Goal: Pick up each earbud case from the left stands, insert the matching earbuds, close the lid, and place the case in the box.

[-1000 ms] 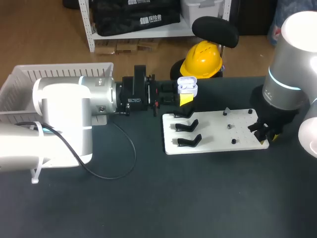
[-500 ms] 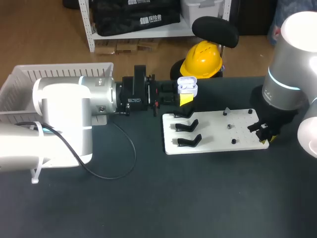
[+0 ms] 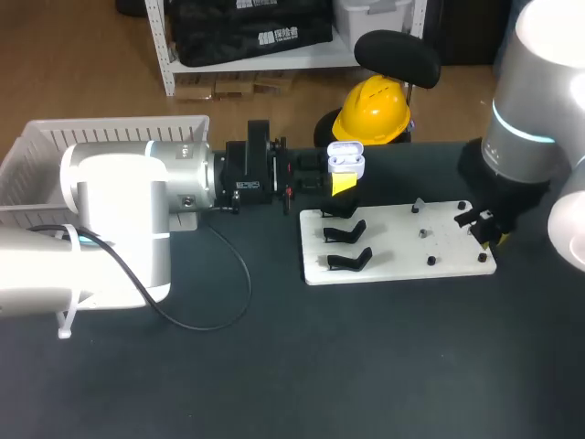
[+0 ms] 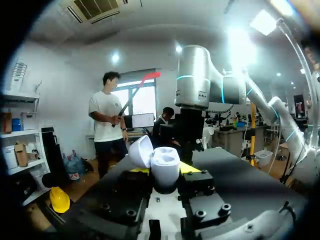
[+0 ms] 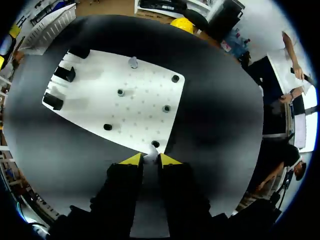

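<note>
Clamped in the left end effector (image 4: 165, 174), gripped from both sides: the case (image 4: 159, 161), lid swung open, held above the far left corner of the board (image 3: 393, 261). Pinched between the nearly closed tips of the right end effector (image 5: 149, 160): a small pale earbud (image 5: 149, 157), seemingly, just off a right-hand corner of the board. From there, well apart from the case, across the whole board toward the left arm; right arm plainly the one to carry it over. Probably needs lining up stem-down with an open cavity. In between: low pegs (image 5: 166, 108) and three black stands (image 3: 348, 230), seemingly lower than the case, so little to snag. Basket (image 3: 55, 146) out beyond the left arm.
</note>
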### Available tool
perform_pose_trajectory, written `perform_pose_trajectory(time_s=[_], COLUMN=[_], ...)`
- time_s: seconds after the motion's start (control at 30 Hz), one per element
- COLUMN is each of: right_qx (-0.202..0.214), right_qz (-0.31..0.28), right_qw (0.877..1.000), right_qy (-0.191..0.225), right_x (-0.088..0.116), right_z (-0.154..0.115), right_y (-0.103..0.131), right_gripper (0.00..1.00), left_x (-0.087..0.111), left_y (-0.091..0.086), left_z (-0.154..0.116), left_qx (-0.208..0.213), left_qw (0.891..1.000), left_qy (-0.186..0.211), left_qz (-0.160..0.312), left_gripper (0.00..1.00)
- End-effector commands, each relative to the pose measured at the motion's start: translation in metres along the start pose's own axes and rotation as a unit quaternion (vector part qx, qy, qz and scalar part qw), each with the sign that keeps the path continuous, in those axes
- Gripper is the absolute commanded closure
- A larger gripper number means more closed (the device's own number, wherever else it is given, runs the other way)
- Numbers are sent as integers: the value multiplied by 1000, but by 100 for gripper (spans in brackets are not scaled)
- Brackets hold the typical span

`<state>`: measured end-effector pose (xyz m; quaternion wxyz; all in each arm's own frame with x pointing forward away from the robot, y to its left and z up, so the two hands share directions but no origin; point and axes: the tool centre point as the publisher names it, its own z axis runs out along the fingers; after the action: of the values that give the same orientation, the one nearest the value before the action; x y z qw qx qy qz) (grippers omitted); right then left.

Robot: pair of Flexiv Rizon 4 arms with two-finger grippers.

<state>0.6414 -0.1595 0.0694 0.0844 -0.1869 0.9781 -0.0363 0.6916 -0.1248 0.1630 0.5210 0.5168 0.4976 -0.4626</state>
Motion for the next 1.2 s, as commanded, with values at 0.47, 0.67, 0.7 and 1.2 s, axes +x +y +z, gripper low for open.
perform_pose_trajectory(time_s=[0.47,0.67,0.7,1.2], right_qx=[-15,-15,-15,12], right_qz=[-2,-2,-2,411], right_qw=[999,999,999,911], right_qy=[30,30,30,37], right_x=[-13,-13,-13,-36], right_z=[-130,-130,-130,-146], right_y=[36,36,36,47], right_gripper=[100,100,100,100], left_x=[1,1,1,1], left_y=[-3,-3,-3,-3], left_z=[0,0,0,0], left_qx=[-5,-5,-5,-5], left_qw=[1000,1000,1000,1000], left_qy=[-3,-3,-3,-3], left_qz=[3,3,3,3], left_gripper=[100,100,100,100])
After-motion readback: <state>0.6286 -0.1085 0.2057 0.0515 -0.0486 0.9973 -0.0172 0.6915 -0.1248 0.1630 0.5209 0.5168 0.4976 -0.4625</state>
